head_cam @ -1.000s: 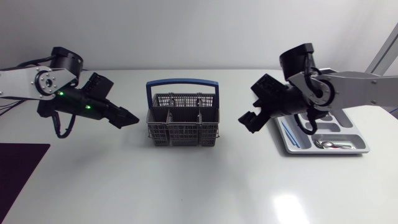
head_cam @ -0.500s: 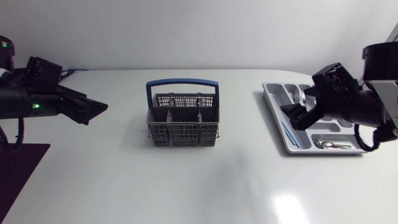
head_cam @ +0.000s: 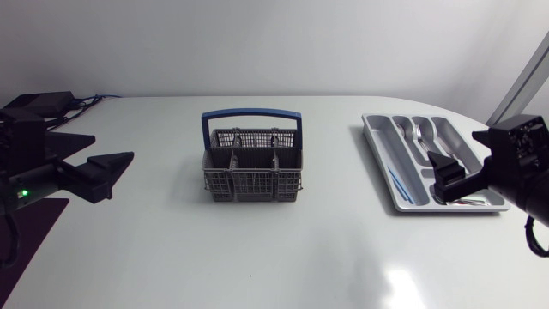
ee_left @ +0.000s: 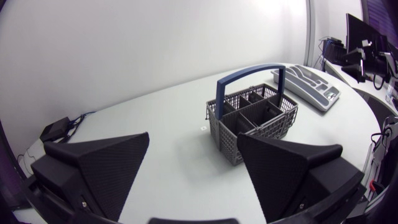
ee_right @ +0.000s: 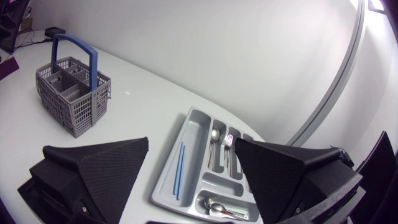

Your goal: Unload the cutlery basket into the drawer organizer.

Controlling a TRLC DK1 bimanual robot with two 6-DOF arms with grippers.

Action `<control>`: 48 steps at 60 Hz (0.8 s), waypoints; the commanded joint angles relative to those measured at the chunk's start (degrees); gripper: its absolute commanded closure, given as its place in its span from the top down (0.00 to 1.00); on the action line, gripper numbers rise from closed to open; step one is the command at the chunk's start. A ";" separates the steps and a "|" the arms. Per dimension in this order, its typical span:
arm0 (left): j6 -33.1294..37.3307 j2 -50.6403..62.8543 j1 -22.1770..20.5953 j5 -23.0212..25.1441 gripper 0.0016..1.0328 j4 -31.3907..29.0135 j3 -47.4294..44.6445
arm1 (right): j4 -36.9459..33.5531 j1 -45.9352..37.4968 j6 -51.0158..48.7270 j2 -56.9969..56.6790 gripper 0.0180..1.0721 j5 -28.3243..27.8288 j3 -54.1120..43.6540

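Observation:
A grey mesh cutlery basket point(head_cam: 251, 170) with a blue handle point(head_cam: 251, 113) stands upright at the table's middle; no cutlery shows in its compartments point(ee_left: 255, 115). The grey drawer organizer point(head_cam: 371, 133) lies to the right. It holds thin blue sticks point(ee_right: 179, 168), a spoon point(ee_right: 214, 134), a fork point(ee_right: 227, 143) and more spoons point(ee_right: 221, 208). My left gripper point(head_cam: 107, 176) hangs open and empty far to the left of the basket point(ee_left: 239, 134). My right gripper point(head_cam: 444, 174) is open and empty over the organizer's near end point(ee_right: 163, 186).
A small black box point(head_cam: 43, 101) with cables sits at the back left corner of the table. White tabletop stretches between the basket and the organizer and along the front.
Both arms have drawn back from beside the basket to the table's sides, the left one to the far left, the right one over the organizer. Basket and organizer have not moved.

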 commanded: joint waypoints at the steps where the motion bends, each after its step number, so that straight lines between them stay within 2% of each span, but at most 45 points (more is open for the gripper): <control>1: -3.90 -4.24 -0.52 -0.23 0.96 2.71 -3.19 | 1.40 -1.12 1.79 -4.39 0.95 0.96 -3.62; 6: -5.31 -9.43 -0.70 -0.23 0.96 6.31 -7.50 | 2.36 -1.91 2.49 -9.49 0.95 0.96 -6.87; 48: -13.11 -31.21 -2.31 -12.36 0.96 11.32 -27.13 | 3.59 1.14 18.70 -32.21 0.95 3.19 -22.22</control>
